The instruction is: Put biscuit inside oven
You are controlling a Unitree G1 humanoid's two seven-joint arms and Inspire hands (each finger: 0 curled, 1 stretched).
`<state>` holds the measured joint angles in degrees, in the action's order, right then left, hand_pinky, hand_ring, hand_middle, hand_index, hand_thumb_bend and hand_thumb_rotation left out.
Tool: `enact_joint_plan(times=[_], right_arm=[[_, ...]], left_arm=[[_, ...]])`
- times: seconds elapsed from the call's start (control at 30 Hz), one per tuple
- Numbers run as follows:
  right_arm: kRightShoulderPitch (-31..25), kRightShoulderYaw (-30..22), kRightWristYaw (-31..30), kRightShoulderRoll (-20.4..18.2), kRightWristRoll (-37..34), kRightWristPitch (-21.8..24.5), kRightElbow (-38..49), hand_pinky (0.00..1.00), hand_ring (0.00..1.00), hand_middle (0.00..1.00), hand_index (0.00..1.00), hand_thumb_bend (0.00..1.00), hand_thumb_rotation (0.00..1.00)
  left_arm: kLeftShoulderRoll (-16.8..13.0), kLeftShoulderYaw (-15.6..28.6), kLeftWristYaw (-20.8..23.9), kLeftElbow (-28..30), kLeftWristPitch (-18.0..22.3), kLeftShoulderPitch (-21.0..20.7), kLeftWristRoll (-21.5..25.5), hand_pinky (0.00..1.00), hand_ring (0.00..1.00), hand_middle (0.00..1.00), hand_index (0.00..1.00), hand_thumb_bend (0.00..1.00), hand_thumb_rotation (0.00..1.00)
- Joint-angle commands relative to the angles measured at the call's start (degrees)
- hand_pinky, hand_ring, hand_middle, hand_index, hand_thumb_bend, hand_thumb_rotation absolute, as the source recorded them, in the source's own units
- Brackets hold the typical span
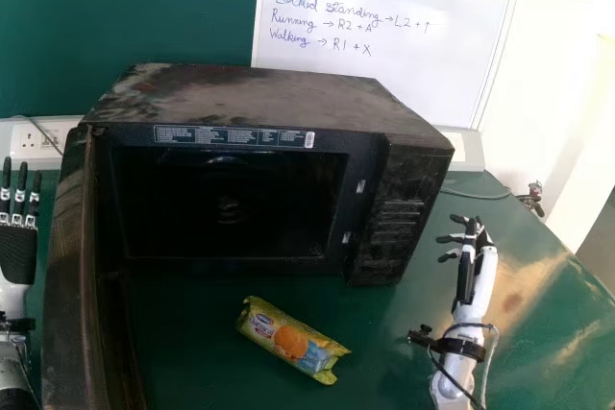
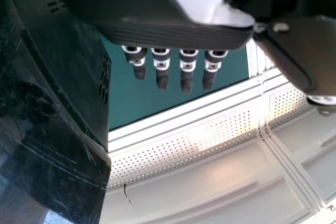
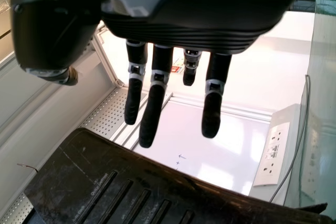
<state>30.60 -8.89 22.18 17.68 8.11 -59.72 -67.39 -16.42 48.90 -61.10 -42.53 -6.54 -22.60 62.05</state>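
Note:
A yellow biscuit packet (image 1: 291,341) lies on the green table before the black oven (image 1: 231,204), whose door (image 1: 75,285) stands open on the left. My left hand (image 1: 17,249) is upright beyond the door at the far left, fingers straight; in the left wrist view the left hand (image 2: 173,35) holds nothing. My right hand (image 1: 468,261) is right of the oven, away from the packet, its fingers loosely extended and empty. The right wrist view has the right hand (image 3: 178,38) with the oven's control panel (image 3: 115,187) beyond it.
A whiteboard (image 1: 384,26) with writing stands behind the oven. Wall sockets (image 1: 40,139) are at the left, and a cable (image 1: 479,194) runs over the table (image 1: 548,333) at the right. The oven's open door stands between my left hand and the packet.

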Motion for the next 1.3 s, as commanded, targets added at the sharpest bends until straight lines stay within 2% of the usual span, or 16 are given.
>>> enact_joint_plan(times=[0.0, 0.3, 0.53, 0.83, 1.07, 1.27], right_arm=[[-4.4, 0.4, -0.9, -2.3, 0.0, -0.9, -2.3, 0.23, 0.28, 0.36, 0.62, 0.66, 1.00], [-4.9, 1.9, 0.4, -1.3, 2.4, -1.5, -2.3, 0.24, 0.29, 0.38, 0.63, 0.72, 1.00], [-5.3, 5.4, 7.2, 0.7, 9.0, -1.8, -2.1, 0.27, 0.32, 0.41, 0.65, 0.76, 1.00], [-4.8, 10.2, 17.5, 2.4, 17.1, -2.1, -2.0, 0.23, 0.31, 0.44, 0.63, 0.91, 0.97], [-4.3, 14.0, 20.9, 3.9, 21.0, -3.1, -2.4, 0.22, 0.31, 0.49, 0.65, 1.00, 0.89], [-3.8, 17.2, 24.2, 5.4, 24.2, -2.6, -2.4, 0.29, 0.36, 0.54, 0.69, 1.00, 0.87]], left_arm=[[2.5, 0.5, 0.1, -2.4, -0.4, 2.7, 0.0, 0.00, 0.00, 0.48, 0.49, 0.51, 0.00], [2.4, 0.5, 0.0, -2.5, -0.7, 2.6, -0.1, 0.00, 0.00, 0.48, 0.49, 0.51, 0.00], [2.4, 0.5, -0.4, -2.6, -0.7, 2.7, -0.2, 0.00, 0.00, 0.48, 0.49, 0.51, 0.00], [2.5, 0.5, 0.2, -2.3, -0.5, 2.8, -0.3, 0.00, 0.00, 0.48, 0.49, 0.51, 0.00], [2.3, 0.4, -0.5, -2.6, -0.4, 2.8, -0.4, 0.00, 0.00, 0.48, 0.49, 0.51, 0.00], [2.7, 0.4, 0.5, -1.8, -0.7, 2.9, -0.2, 0.00, 0.00, 0.48, 0.49, 0.51, 0.00]])
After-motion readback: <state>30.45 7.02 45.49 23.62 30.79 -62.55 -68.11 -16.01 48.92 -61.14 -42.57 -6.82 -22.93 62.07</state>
